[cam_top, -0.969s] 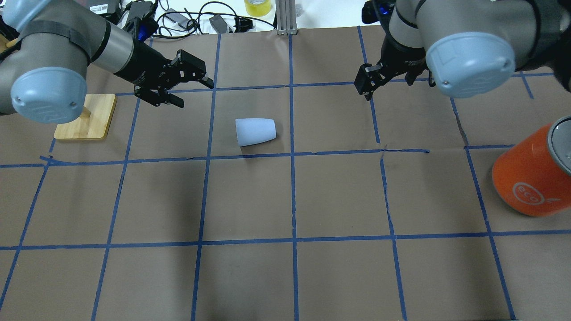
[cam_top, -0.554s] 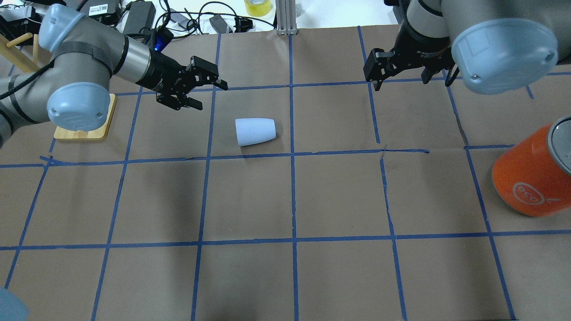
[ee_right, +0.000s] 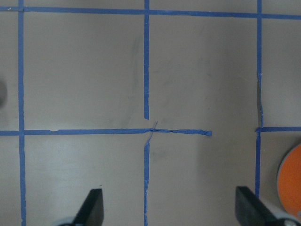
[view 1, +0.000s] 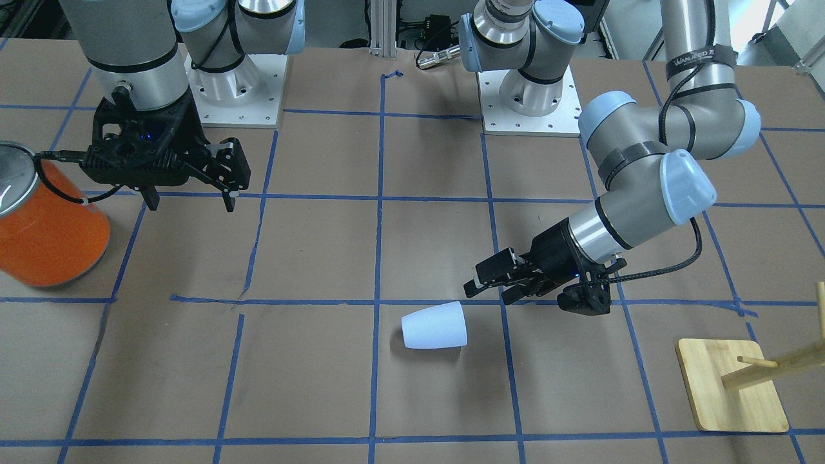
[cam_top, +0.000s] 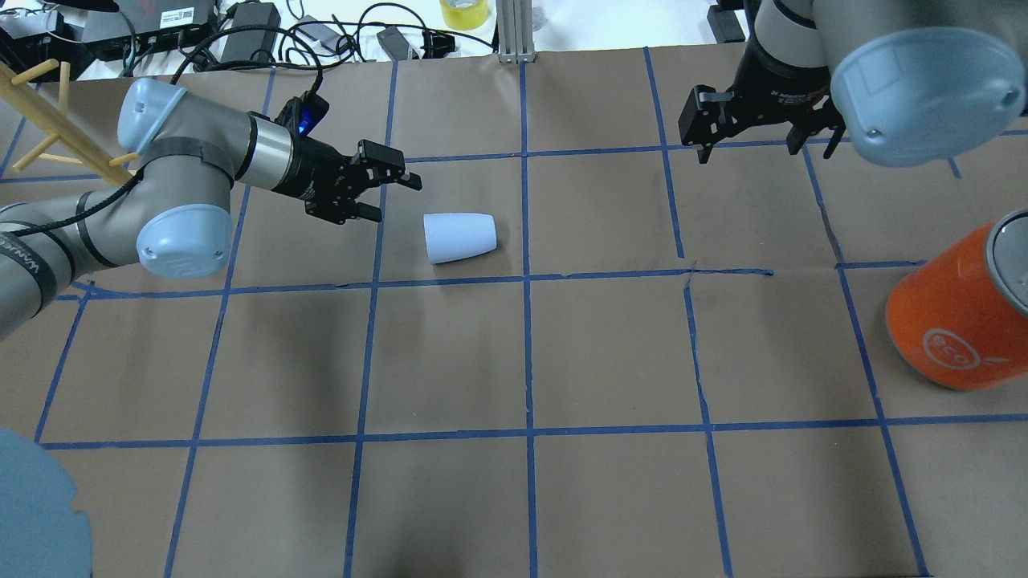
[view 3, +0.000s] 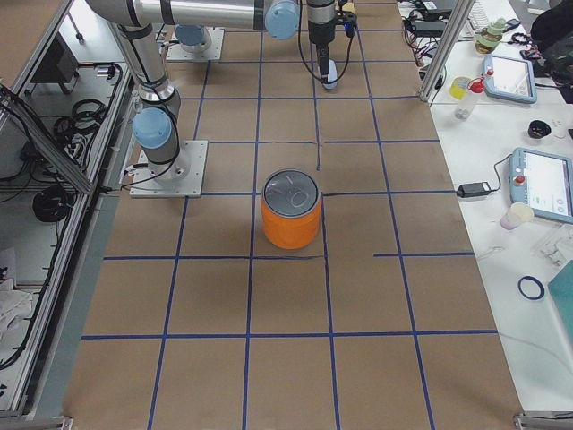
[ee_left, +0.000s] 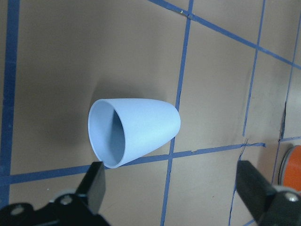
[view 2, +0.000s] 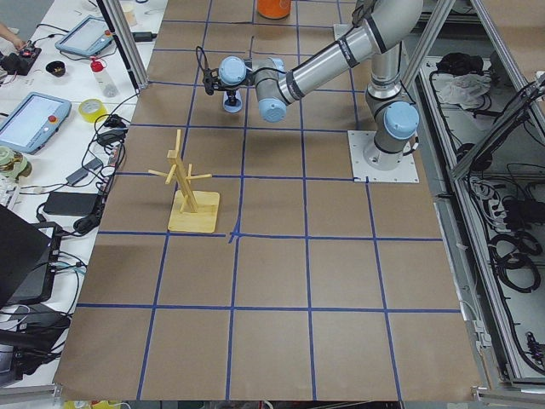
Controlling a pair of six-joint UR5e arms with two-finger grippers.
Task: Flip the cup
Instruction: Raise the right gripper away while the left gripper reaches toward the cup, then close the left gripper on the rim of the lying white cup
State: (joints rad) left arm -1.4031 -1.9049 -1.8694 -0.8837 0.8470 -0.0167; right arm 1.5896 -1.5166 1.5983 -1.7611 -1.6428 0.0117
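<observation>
Lying sideways, mouth toward the wide-spread left end effector nearby: the cup.

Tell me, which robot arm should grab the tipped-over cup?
The left arm. The left fingers are open above and to the side of the cup, facing its mouth. The right fingers hang far off, on the orange canister's side.

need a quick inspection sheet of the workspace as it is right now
surface: brown paper table with a blue tape grid
job's things: cup lying on its side, mouth toward the left gripper, untouched
clutter: orange canister standing; wooden peg stand
grippers: left gripper open, still well above the cup; right gripper open, empty, far off
cables: black cable looped at the left wrist
surroundings: chargers and cords, yellow tape roll beyond the table
</observation>
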